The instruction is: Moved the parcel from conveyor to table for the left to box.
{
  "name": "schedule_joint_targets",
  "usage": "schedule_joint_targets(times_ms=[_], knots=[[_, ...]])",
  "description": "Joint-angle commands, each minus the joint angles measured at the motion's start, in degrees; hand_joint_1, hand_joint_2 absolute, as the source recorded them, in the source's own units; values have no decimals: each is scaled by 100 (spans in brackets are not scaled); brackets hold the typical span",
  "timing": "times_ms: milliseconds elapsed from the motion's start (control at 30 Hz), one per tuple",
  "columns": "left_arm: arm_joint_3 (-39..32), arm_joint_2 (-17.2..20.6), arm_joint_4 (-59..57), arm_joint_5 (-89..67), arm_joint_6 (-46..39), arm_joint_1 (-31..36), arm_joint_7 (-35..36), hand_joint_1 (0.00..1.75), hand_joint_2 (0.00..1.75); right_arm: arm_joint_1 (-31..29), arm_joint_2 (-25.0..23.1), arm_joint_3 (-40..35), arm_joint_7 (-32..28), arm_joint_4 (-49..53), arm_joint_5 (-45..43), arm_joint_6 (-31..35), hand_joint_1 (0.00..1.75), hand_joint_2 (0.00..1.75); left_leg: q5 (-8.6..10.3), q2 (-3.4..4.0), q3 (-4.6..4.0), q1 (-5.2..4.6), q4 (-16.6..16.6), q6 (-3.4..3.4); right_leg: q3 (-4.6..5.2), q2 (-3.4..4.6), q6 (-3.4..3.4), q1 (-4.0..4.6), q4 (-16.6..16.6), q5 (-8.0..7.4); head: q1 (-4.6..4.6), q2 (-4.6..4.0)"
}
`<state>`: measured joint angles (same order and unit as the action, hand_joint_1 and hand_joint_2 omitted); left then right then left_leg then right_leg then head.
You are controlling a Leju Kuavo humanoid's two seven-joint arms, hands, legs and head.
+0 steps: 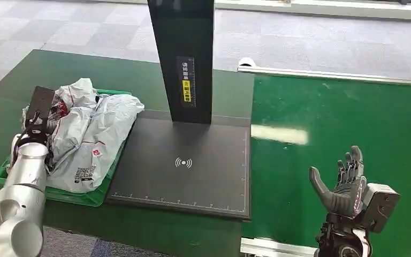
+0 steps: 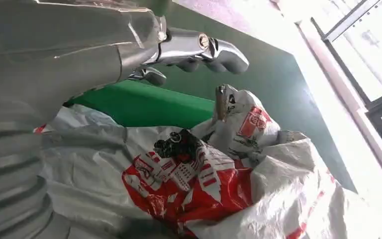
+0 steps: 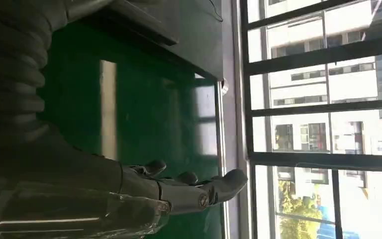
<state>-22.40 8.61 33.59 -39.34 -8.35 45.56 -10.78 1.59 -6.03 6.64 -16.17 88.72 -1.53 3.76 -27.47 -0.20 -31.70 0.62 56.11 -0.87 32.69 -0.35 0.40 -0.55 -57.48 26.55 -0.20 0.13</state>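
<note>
Head view: white parcels (image 1: 88, 134) lie heaped in a green tray (image 1: 80, 197) on the table's left side, beside a black pad (image 1: 187, 166). The left hand (image 1: 38, 115) sits over the heap; whether it grasps anything cannot be told here. The right hand (image 1: 345, 182) hangs over the green conveyor (image 1: 348, 118), fingers spread, empty. Left wrist view: the fingers (image 2: 204, 50) are extended above the parcels, holding nothing. Right wrist view: the fingers (image 3: 199, 191) are released over the belt.
</note>
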Motion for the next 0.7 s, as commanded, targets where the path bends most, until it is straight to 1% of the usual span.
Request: schedule_joint_targets(times_ms=[33,167,200,300,367,400,467,600,633,667,700], knots=[[555,-235,1129,1014,-211,-401,-214,0,175,38,-17,125,-26,-66,50,75,0,175,5,-6,-7,3,-5,5,3,-6,-2,4,8,-4,0,0],[832,-367,2746,1573,-289,-1116,-149,0,175,-27,-25,172,-50,-93,102,30,0,175,1,9,-10,3,-4,5,10,6,0,4,9,-3,2,0],[889,-361,2947,1619,-280,-1202,-86,0,175,-42,-28,175,-58,-93,105,32,0,175,1,15,-11,3,-6,7,11,10,1,5,13,-5,0,0],[1067,-453,4016,1964,-282,-1688,-194,0,175,-57,-35,200,-51,-64,118,10,0,175,-4,28,-14,2,-2,5,18,24,1,4,7,-3,0,0],[1125,-563,4636,2012,-544,-2002,-365,0,175,1,-79,220,-40,-5,129,7,0,175,-6,32,-12,3,-4,8,16,29,0,4,11,-3,0,0],[1106,-653,4999,2021,-827,-2171,-575,0,175,31,-101,226,-37,18,138,6,0,175,-5,30,-15,0,-4,5,20,26,0,2,7,-2,0,0],[1160,-662,5223,2015,-881,-2307,-541,0,175,54,-114,224,-28,31,141,4,0,175,-7,30,-14,2,-3,4,20,27,-1,4,7,-1,-2,0],[1178,-628,5188,2021,-886,-2292,-533,0,175,51,-117,223,-28,27,143,4,0,175,-5,26,-14,1,-7,2,20,23,-2,3,9,-3,-2,0],[1336,-1023,6016,1870,-2098,-2727,-1973,0,175,127,-139,220,-25,63,146,20,0,175,-6,25,-18,2,-2,1,25,23,-2,3,4,-2,0,0],[1887,-1256,6934,1612,-2379,-3353,-2900,0,175,192,-145,201,-72,76,130,34,0,175,-4,24,-17,3,-4,2,23,22,-3,4,7,-4,0,0],[2508,-1258,7549,1163,-2819,-3790,-2417,0,175,235,-140,179,-117,73,117,48,0,175,-8,25,-14,0,-7,5,18,23,2,1,13,-1,0,0]])
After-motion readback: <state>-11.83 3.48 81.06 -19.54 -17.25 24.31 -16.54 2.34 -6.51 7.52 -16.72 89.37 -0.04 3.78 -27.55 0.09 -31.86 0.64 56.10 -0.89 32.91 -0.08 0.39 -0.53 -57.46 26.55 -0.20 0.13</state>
